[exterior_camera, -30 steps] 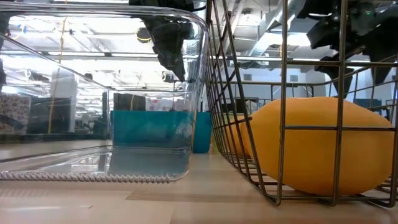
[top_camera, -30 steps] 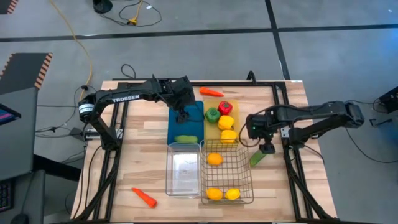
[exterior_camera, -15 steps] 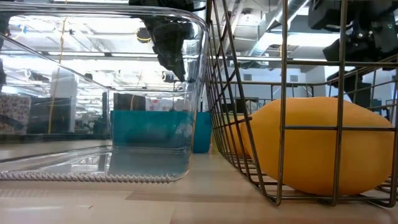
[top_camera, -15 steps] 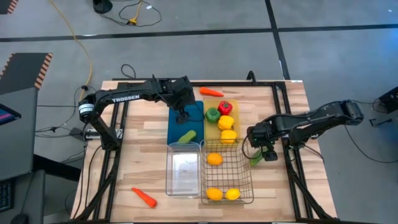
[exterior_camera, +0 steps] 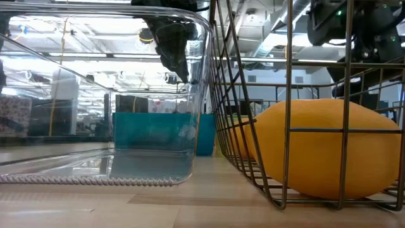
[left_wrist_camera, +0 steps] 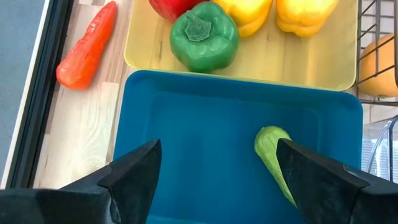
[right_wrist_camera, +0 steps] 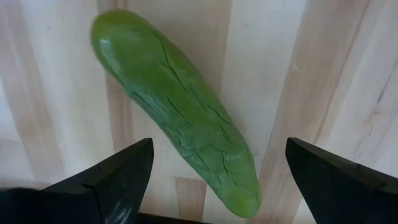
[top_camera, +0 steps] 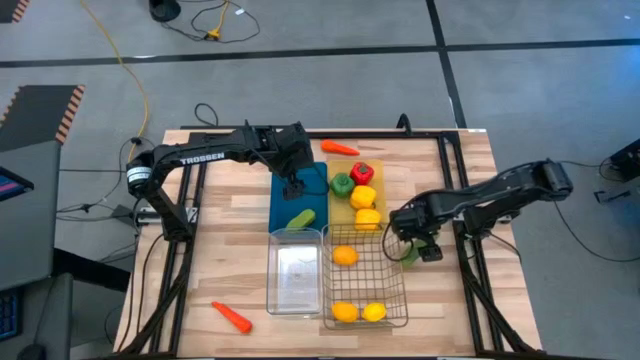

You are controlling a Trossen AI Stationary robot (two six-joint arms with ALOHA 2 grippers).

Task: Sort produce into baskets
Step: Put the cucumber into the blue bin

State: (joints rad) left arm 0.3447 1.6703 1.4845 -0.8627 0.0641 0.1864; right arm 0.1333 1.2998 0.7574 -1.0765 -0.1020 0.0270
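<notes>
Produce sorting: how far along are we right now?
Sorted so far: one cucumber in the blue tray, four peppers on the yellow tray, three round fruits in the wire basket. In hand: the right gripper, open, is above the second cucumber on the table beside the basket. The left gripper is open over the blue tray. Left: that cucumber and two carrots; the clear bin holds nothing.

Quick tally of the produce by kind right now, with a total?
Carrots: 2
Cucumbers: 2
Peppers: 4 — red, green, two yellow
Oranges: 2
Lemon: 1
Total: 11
</notes>
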